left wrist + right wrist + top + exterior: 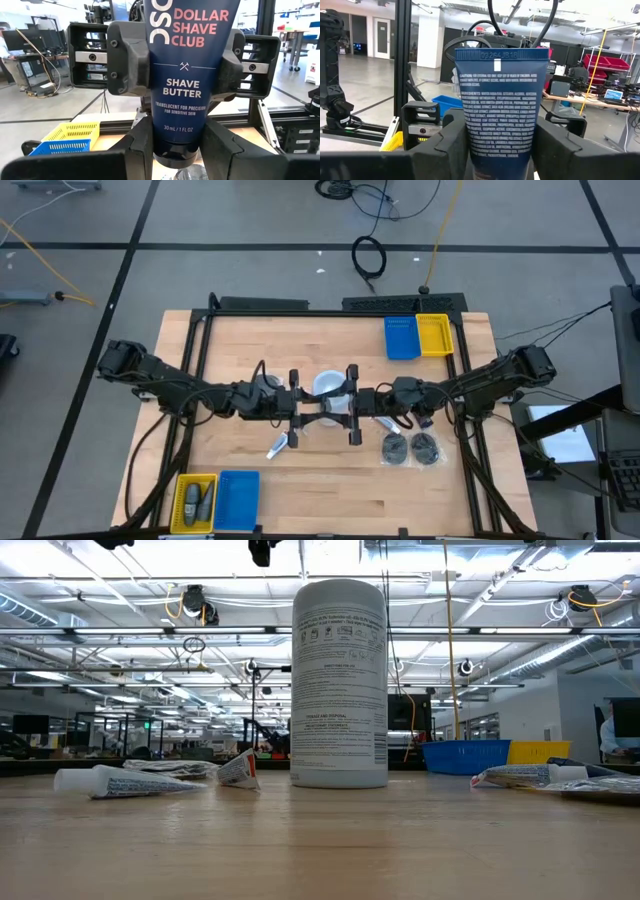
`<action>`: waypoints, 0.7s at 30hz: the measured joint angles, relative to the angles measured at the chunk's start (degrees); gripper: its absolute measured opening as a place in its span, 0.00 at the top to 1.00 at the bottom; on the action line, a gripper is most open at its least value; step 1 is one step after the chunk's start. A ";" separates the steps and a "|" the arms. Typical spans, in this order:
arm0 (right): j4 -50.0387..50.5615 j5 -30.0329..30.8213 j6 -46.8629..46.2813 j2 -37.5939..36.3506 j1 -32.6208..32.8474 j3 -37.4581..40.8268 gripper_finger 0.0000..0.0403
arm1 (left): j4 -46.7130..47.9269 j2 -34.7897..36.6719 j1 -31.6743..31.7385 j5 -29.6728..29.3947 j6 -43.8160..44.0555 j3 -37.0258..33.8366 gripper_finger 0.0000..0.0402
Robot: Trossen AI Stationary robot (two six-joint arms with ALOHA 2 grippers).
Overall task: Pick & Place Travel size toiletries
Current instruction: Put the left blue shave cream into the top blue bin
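Surface (330,490): light wood, carrying everything; both arms meet over its middle.
White cylinder (339,683): stands upright at the middle, just beyond the meeting tools; not a task item.
Trays: a blue tray (400,337) and a yellow tray (434,335) side by side at the far right; a second yellow tray (195,502) and a second blue tray (237,500) at the near left, the yellow one already holding two dark items.
Left tool (176,152): closed on the cap end of the dark blue shave butter tube (183,75).
Right tool (500,155): closing on the same tube from the opposite side; its fingers (127,57) show around the tube's upper part; this looks like a handover.
Loose toiletries: two dark discs (410,448) near right of centre; a white tube (279,445) near left of centre; more tubes lie flat in the low view.
Doing it well: one tool should release fully before the other pulls away; draw back straight, clear of the cylinder; keep the tube upright.
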State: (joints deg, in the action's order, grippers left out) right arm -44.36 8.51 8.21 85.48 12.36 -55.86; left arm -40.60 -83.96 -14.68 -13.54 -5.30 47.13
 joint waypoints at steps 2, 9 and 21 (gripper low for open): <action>0.01 0.01 -0.02 -0.01 0.00 0.00 0.62 | 0.00 0.00 0.02 0.00 -0.02 0.00 0.72; 0.02 0.09 0.00 -0.03 0.00 0.00 0.67 | 0.02 0.00 0.02 0.00 0.00 0.00 0.69; 0.48 0.15 -0.04 -0.03 0.00 0.00 0.67 | 0.56 0.00 0.02 -0.66 0.45 0.00 0.68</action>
State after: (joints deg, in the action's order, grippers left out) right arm -43.88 8.67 8.16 85.45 12.36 -55.86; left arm -40.04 -83.96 -14.66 -14.20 -4.85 47.13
